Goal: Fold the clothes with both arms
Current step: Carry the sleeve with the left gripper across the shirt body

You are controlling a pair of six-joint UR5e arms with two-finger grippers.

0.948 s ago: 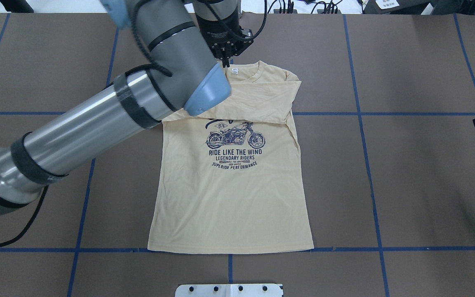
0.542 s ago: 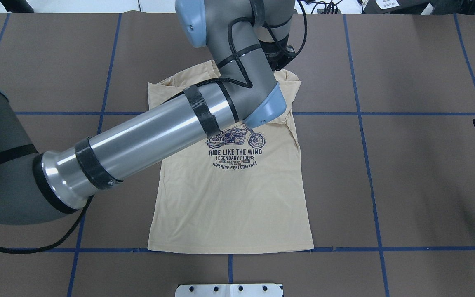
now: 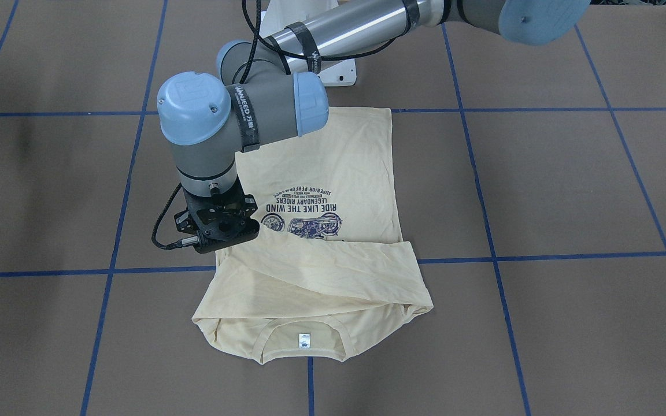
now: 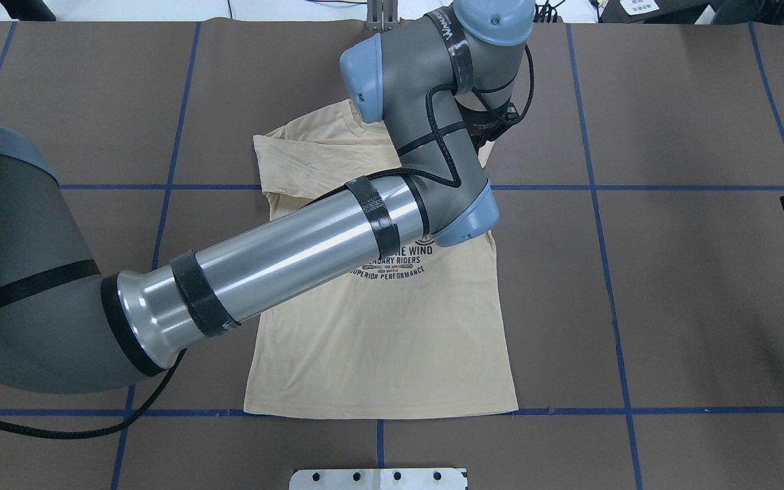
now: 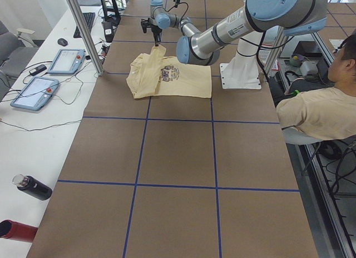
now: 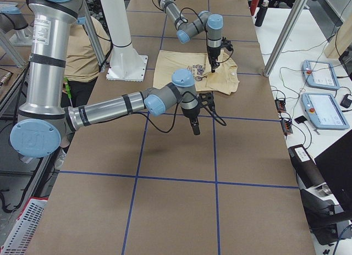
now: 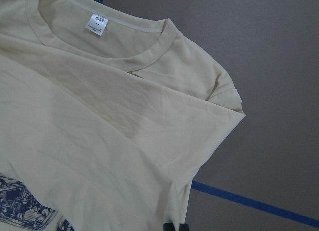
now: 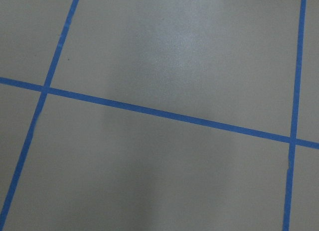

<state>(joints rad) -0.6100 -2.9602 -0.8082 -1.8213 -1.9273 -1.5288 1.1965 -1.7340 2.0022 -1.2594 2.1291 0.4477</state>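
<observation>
Brown table (image 3: 541, 173) holds cream T-shirt (image 3: 339, 167), print up, sleeve (image 3: 321, 271) folded across chest.

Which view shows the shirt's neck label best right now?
The left wrist-mounted view: the neck label is close and large. The exterior front-facing view shows it small but unobstructed. Overhead, the left arm hides it; both side views are too distant; the right wrist view shows only table.

Pale cream-yellow long-sleeved T-shirt (image 3: 339, 162) flat on the table, print up, partly folded, one arm over it.
A sleeve lies folded across the chest between the navy motorcycle print (image 3: 304, 222) and the collar's small white neck label (image 3: 304, 341). The grey tubular left arm (image 4: 297, 248) reaches over the shirt, its black left gripper (image 3: 221, 249) pinching the fold's end. The matching right arm (image 6: 110, 109) hangs well apart, its right gripper (image 6: 196, 129) pointing down.
</observation>
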